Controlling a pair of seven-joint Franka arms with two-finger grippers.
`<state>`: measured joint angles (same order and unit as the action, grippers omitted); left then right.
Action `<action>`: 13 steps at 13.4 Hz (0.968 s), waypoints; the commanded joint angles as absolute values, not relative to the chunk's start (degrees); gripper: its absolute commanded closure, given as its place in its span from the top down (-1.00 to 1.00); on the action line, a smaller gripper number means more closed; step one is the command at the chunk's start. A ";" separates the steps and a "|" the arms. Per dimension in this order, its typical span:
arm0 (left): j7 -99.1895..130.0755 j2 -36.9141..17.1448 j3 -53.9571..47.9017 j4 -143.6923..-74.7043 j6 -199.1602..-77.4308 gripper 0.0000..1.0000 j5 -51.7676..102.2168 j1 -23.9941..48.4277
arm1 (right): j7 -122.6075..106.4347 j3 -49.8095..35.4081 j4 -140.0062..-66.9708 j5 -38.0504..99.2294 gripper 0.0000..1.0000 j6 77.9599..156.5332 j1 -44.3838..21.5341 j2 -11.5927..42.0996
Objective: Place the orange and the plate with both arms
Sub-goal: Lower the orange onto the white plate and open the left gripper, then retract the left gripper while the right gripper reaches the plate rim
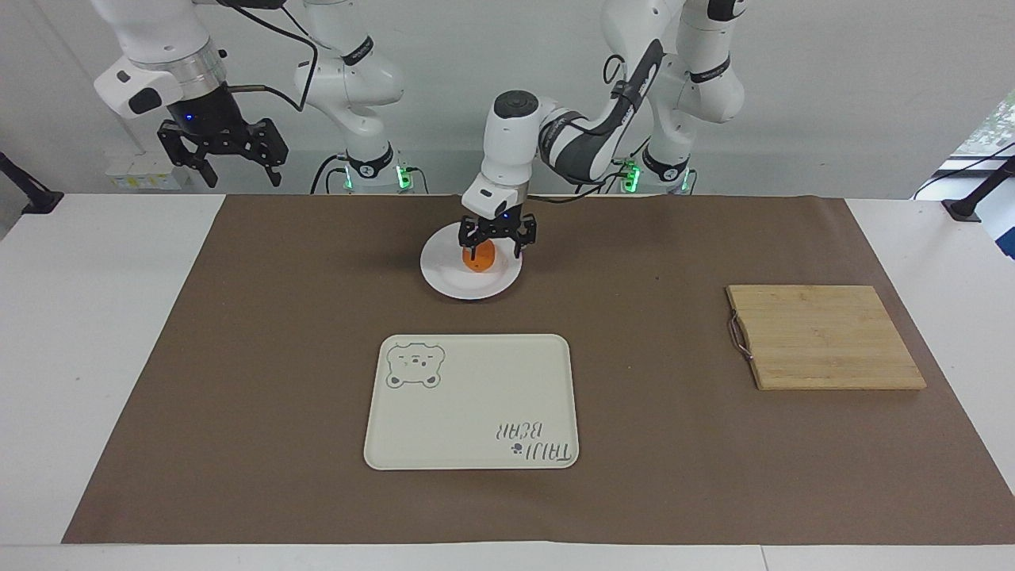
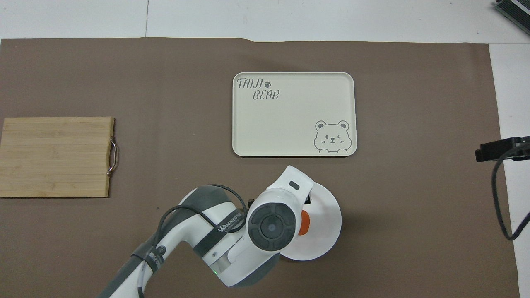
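The orange (image 1: 479, 256) rests on the white plate (image 1: 452, 277), which lies on the brown mat close to the robots. My left gripper (image 1: 496, 251) hovers just above the plate, open, its fingers apart around the top of the orange and slightly toward the left arm's side of it. In the overhead view the left wrist covers most of the plate (image 2: 327, 215), and only a sliver of the orange (image 2: 304, 222) shows beside it. My right gripper (image 1: 242, 176) waits open and empty, high in the air over the right arm's end of the table.
A cream rectangular tray with a bear print (image 1: 476, 396) (image 2: 290, 120) lies farther from the robots than the plate. A bamboo cutting board with a metal handle (image 1: 825, 337) (image 2: 54, 155) sits toward the left arm's end. The brown mat (image 1: 238, 357) covers the table's middle.
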<state>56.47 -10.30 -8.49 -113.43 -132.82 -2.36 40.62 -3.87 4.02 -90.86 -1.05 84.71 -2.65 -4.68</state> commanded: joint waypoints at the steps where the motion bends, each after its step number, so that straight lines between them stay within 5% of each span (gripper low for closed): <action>1: 49.51 -9.93 -8.88 -112.59 -130.25 1.00 -3.16 34.21 | -4.92 3.16 -97.10 2.70 1.00 87.96 -2.20 -6.06; 13: 19.53 -8.44 -9.05 -110.48 -128.32 1.00 -1.93 9.16 | -14.39 2.64 -123.46 28.00 1.00 107.29 -7.38 -5.89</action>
<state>22.80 -9.27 -8.20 -111.48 -130.32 -2.33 11.76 -10.90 2.73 -117.51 23.15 103.22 -6.48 -4.35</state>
